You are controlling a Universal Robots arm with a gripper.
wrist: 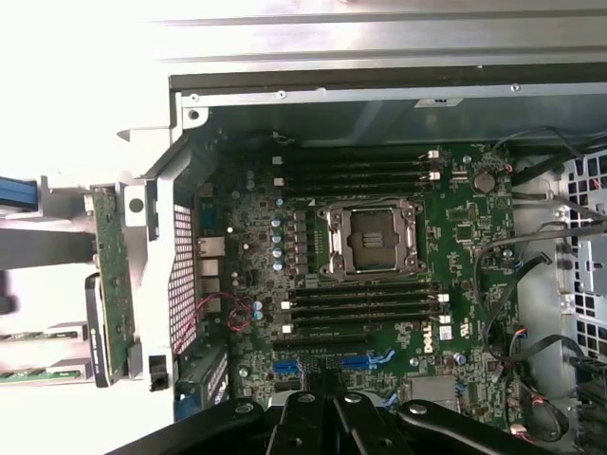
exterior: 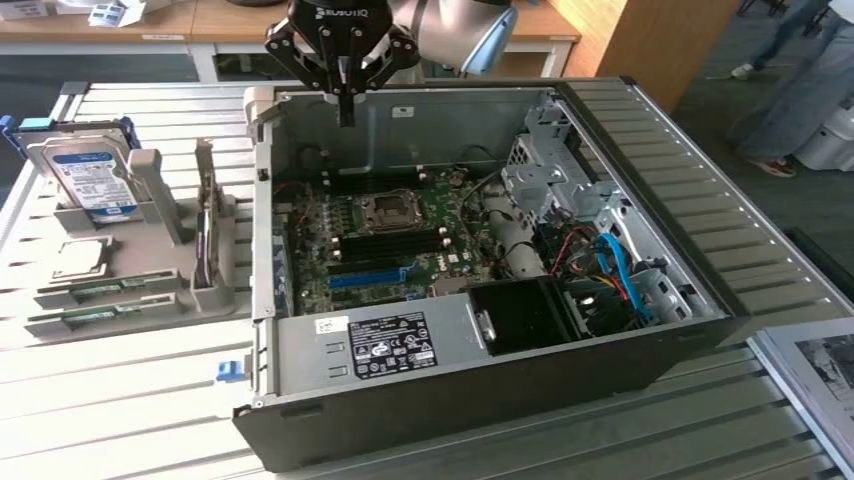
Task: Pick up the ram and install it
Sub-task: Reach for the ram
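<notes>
Two long, narrow green circuit-board sticks lie flat in a grey plastic holder rack (exterior: 214,285) at the exterior view's left, well apart from the gripper. One ram stick (exterior: 110,288) sits just beyond a second ram stick (exterior: 100,318), which is the nearest thing in the rack. Neither one is touched.

Farther back in the same rack, a silver hard drive with a blue-and-white label (exterior: 87,180) stands upright. A taller green expansion card (exterior: 204,235) stands on edge towards the rack's right side.

Just right of the rack lies a black and grey desktop computer case (exterior: 441,420). It rests on its side with the panel off, on a slatted metal table (exterior: 120,400).

The arm's grey wrist segment (exterior: 461,30) reaches in from the far side. It carries the black two-finger gripper (exterior: 347,110) pointing straight down. The gripper hangs in the air above the far left part of the case, over its far wall. Its fingers are pressed together into a single tip, and nothing is held between them.

From the wrist view, the fingers (wrist: 313,412) point down over the green motherboard (wrist: 446,246). The square metal processor socket (wrist: 370,237) lies at the board's centre, and rows of long black memory slots (wrist: 365,308) run alongside it.
</notes>
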